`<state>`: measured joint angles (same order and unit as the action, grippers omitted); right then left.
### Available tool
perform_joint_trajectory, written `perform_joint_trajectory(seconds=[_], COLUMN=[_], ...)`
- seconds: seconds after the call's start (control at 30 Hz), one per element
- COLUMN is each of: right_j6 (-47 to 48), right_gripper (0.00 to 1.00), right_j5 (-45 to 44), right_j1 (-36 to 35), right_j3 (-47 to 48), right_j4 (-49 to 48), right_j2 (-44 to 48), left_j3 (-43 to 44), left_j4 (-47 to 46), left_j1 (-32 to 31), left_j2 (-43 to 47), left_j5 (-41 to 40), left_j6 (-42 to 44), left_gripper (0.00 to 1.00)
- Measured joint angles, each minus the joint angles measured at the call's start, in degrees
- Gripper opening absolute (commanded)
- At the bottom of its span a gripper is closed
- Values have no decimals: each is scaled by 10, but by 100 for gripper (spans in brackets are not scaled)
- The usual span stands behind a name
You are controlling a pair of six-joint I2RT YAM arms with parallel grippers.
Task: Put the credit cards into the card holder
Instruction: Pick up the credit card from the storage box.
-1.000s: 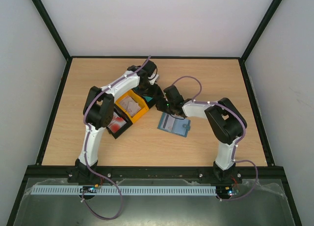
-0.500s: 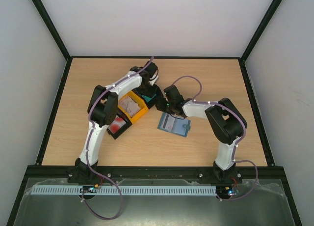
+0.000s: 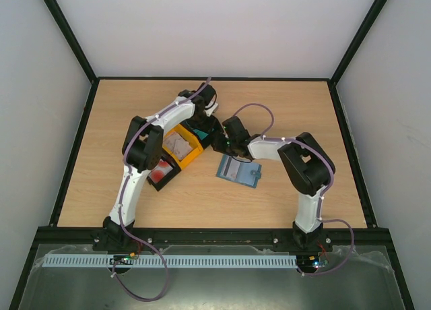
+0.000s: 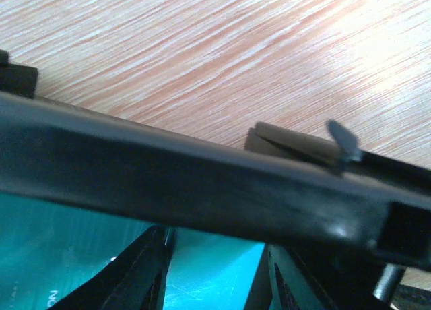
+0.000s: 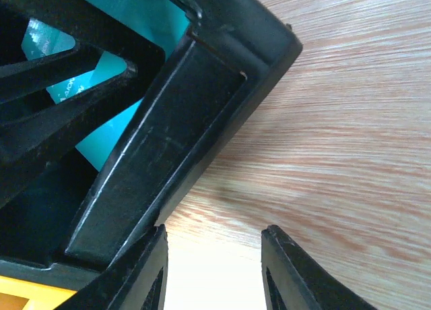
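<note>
First, I see a light wooden table (image 3: 135, 108) inside a booth with pale walls and a black frame. On the left side the credit cards (image 3: 178, 145) lie in three trays. A reddish one is in a black tray (image 3: 153, 178), and a white one with pink print is in the yellow tray (image 3: 193, 155) touching it. Behind the yellow tray is a second black tray (image 5: 182, 121) with a teal card stack (image 4: 215, 256) inside. The left gripper (image 4: 214, 283) hangs over this stack, its fingers spread and grasping nothing. The right gripper (image 5: 212, 269) is low over bare wood, just beside the corner of this tray, also released and empty. To the right, the card holder (image 3: 239, 170) lies opened flat on the table, near the right arm, apart from both claws.
</note>
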<state>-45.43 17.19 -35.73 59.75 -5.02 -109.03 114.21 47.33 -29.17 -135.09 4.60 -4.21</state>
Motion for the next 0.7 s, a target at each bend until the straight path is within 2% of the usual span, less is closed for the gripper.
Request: perform_joint_trajectory(seconds=[0.27, 0.7], right_j6=[0, 0], right_gripper=[39, 38], right_j5=[3, -2], right_j1=[0, 0], right_j3=[23, 56], right_j4=[14, 43], right_j2=[-20, -37], left_j3=[-2, -24], left_j4=[1, -9], left_j1=[10, 22], left_j2=[0, 31], left_j5=[26, 49], left_j6=[13, 8], left_gripper=[26, 21])
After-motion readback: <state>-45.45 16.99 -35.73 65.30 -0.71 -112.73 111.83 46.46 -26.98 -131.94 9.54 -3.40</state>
